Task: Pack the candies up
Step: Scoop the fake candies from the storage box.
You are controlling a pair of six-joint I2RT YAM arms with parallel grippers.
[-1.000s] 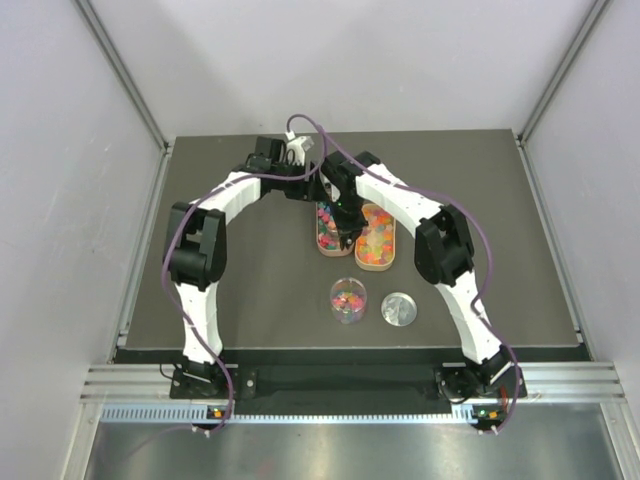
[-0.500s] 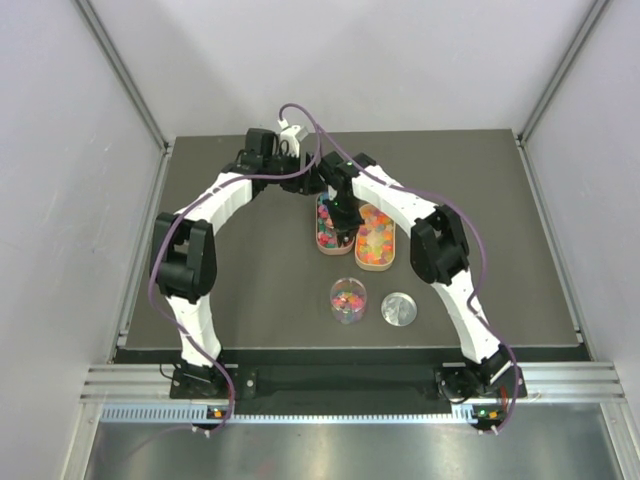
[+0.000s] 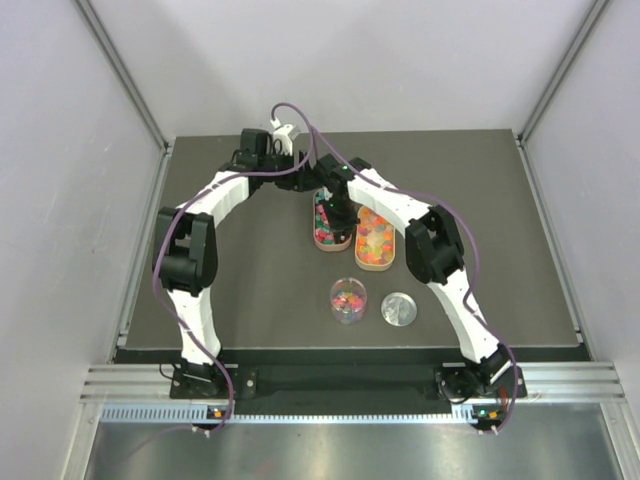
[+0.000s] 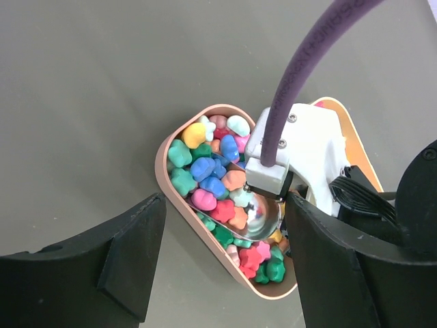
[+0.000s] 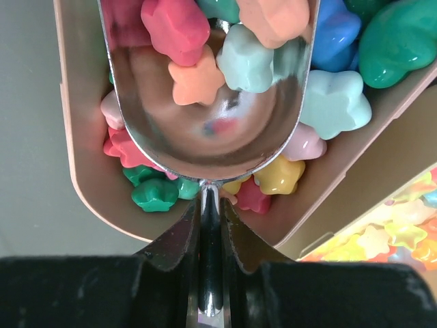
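The right gripper [image 5: 210,217] is pinched tight on the scoop [image 5: 205,123] handle, its bowl among candies [image 4: 205,171] in the tray [image 4: 162,160] at twelve o'clock from the jar [image 3: 347,300]. The left gripper [image 4: 222,249] hangs wide open, empty.

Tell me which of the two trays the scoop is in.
The left tray, with mixed blue, green and red candies; the right tray holds mostly orange and yellow ones.

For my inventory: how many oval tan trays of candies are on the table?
2. One oval tan tray of mixed-colour candies lies mid-table, the shiny metal scoop in it; the second tray, holding orange-yellow candies, lies just right of it. None seems hidden.
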